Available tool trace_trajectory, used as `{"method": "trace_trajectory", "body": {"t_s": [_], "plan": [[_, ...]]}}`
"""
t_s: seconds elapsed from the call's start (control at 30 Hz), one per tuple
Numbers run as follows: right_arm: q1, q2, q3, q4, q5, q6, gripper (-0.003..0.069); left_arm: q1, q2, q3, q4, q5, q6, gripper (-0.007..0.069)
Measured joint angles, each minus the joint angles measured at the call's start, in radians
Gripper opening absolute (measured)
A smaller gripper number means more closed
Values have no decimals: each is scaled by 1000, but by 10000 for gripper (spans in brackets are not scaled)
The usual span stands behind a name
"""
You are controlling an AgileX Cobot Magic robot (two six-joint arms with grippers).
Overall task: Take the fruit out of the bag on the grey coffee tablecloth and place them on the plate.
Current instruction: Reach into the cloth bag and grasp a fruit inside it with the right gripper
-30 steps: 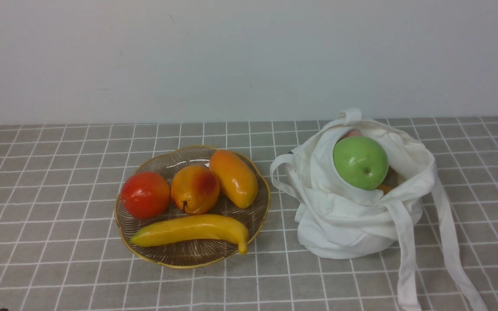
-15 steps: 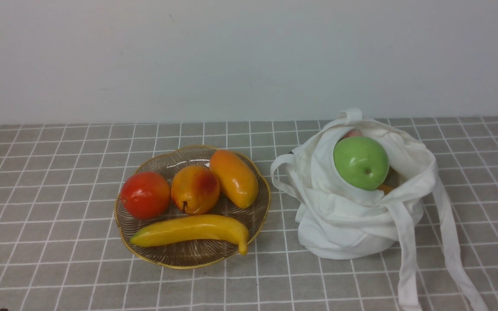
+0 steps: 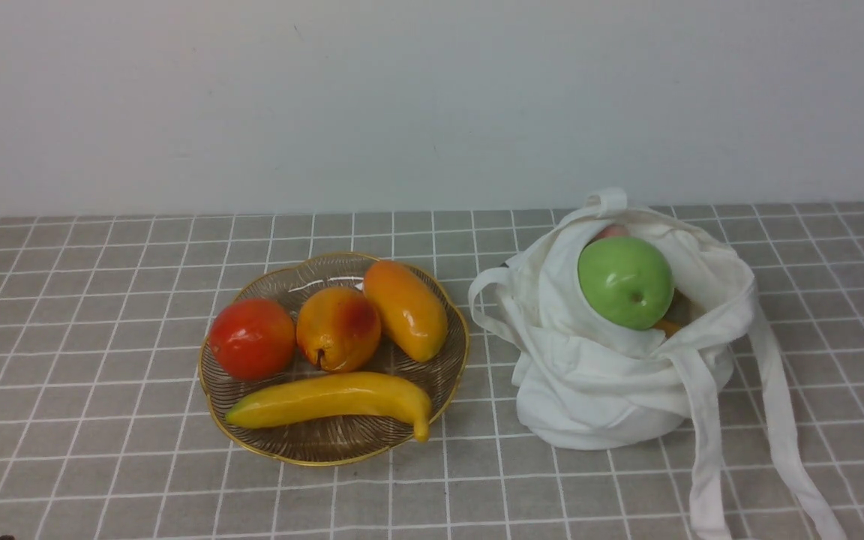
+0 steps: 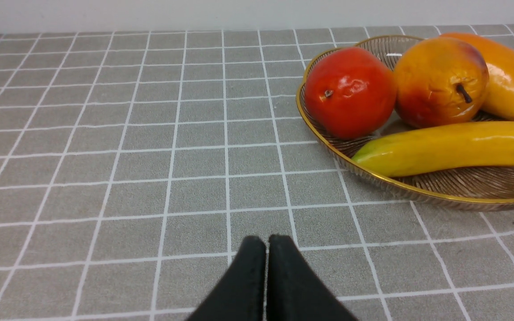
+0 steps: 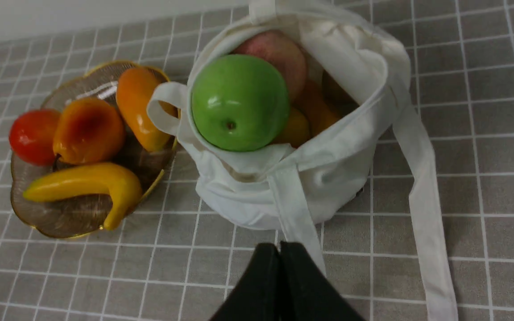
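Observation:
A white cloth bag stands open on the grey coffee tablecloth, right of the plate. A green apple tops the fruit in the bag, with a pink-red apple and orange pieces behind it. The plate holds a red fruit, a yellow-red pear, an orange mango and a banana. My left gripper is shut and empty, low over the cloth left of the plate. My right gripper is shut and empty, above the cloth in front of the bag.
The bag's long white straps trail over the cloth toward the front right edge. A short handle loop hangs on the bag's plate side. A pale wall closes the far edge of the table.

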Motion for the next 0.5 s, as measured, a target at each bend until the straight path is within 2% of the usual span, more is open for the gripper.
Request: {"method": "trace_trajectory", "body": {"t_s": [0.17,0.33,0.5], "plan": [[6,191,-142,21,26,-43,-13,0,0,0,0,0,0,-8],[96,389,-289,20,26,-54,-1,0,0,0,0,0,0,-8],[156,515,-375,-16,26,-56,58,0,0,0,0,0,0,-8]]}}
